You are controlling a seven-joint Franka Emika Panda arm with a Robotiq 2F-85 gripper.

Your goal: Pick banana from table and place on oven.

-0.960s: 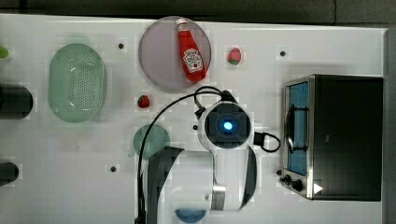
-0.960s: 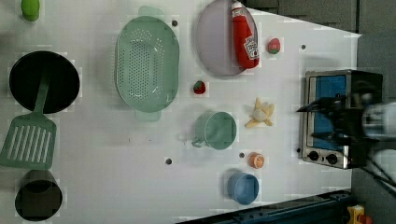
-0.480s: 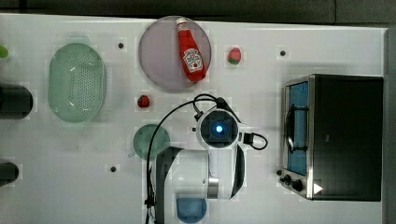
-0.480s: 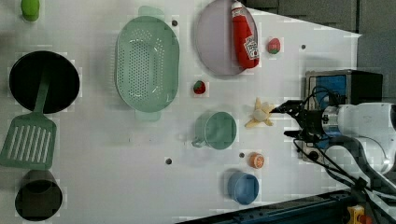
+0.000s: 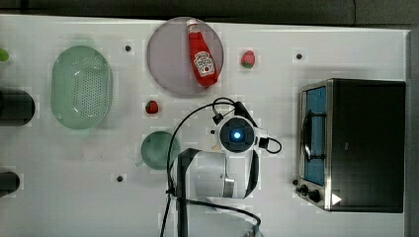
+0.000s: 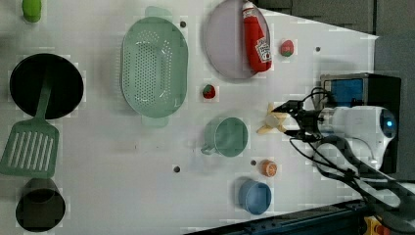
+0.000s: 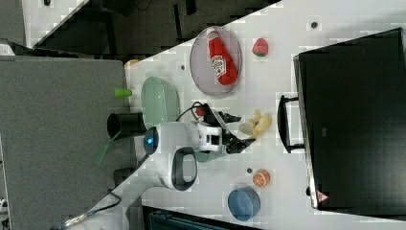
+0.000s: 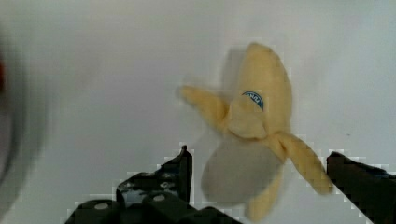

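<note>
My jaws stand wide either side of the banana (image 8: 254,140), nothing gripped, and its splayed peel flaps could snag a fingertip (image 8: 180,168), nudging it across the table (image 6: 147,161).

Banana (image 8: 254,135) soft, matt, fabric-like skin, peel flaps floppy, small glossy blue sticker. Table (image 5: 346,44) smooth matt white. Oven (image 5: 370,143): matt black top, shiny steel front, blue-tinted glass door. Ketchup bottle (image 5: 201,59) glossy red plastic, on a smooth dull grey plate (image 5: 165,54). Colander (image 6: 154,66) pale green plastic, perforated, slight sheen. Gripper (image 8: 259,186) fingers matt black; arm shell (image 7: 174,143) glossy white plastic.
</note>
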